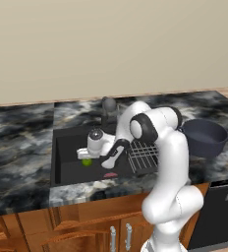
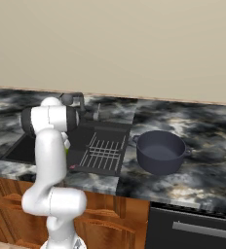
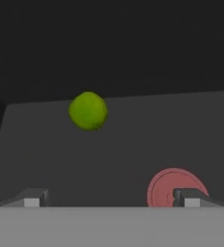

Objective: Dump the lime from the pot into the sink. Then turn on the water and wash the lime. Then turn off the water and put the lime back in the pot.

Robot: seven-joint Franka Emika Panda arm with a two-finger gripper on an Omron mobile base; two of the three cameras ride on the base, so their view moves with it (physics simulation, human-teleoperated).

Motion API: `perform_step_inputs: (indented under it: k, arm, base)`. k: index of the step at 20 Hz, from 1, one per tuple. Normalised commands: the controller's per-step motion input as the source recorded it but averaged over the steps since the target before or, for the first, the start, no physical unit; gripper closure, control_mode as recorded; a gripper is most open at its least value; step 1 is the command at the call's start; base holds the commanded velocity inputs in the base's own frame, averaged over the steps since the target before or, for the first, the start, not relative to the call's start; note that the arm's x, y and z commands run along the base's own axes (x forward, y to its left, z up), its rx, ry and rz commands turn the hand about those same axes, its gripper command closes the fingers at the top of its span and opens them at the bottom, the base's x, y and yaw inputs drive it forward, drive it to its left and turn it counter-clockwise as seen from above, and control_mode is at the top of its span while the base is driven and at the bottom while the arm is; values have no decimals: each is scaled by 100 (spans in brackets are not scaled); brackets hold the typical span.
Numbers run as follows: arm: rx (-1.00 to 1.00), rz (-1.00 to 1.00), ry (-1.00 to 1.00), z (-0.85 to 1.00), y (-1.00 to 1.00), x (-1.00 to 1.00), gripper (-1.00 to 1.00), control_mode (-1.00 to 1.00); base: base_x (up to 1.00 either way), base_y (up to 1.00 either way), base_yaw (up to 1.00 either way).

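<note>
The lime (image 1: 87,162) is a small yellow-green ball lying on the floor of the black sink (image 1: 69,170). My gripper (image 1: 84,156) hangs low inside the basin, just above the lime and pointing down at it. In the hand view the lime (image 3: 88,110) lies ahead of the gripper (image 3: 110,198), left of centre. The two fingertips (image 3: 32,198) stand wide apart, open, with nothing between them. The dark blue-grey pot (image 1: 204,137) stands upright on the counter right of the sink; the pot (image 2: 161,151) looks empty.
A flat pink-red patch (image 3: 169,185) lies on the sink floor beside my right fingertip. A grey wire rack (image 1: 143,155) fills the basin's right part. The dark faucet (image 1: 108,109) rises behind the sink. Marble counter (image 1: 17,142) spreads on both sides.
</note>
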Motion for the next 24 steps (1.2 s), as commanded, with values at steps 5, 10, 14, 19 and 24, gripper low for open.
perform_step_inputs:
  k: [5,10,14,19,24]
  arm:
    - [0,0,0,-17,9,29,-100,-100]
    - [-1,1,0,-16,6,33,-100,-100]
    - [-2,2,0,-18,2,31,-100,-100]
    - [-2,3,0,-19,0,26,-100,-100]
    - [-1,3,1,-22,1,29,-100,-100]
  base:
    - [0,0,0]
    - [0,0,0]
    - [0,0,0]
    - [0,0,0]
    - [0,0,0]
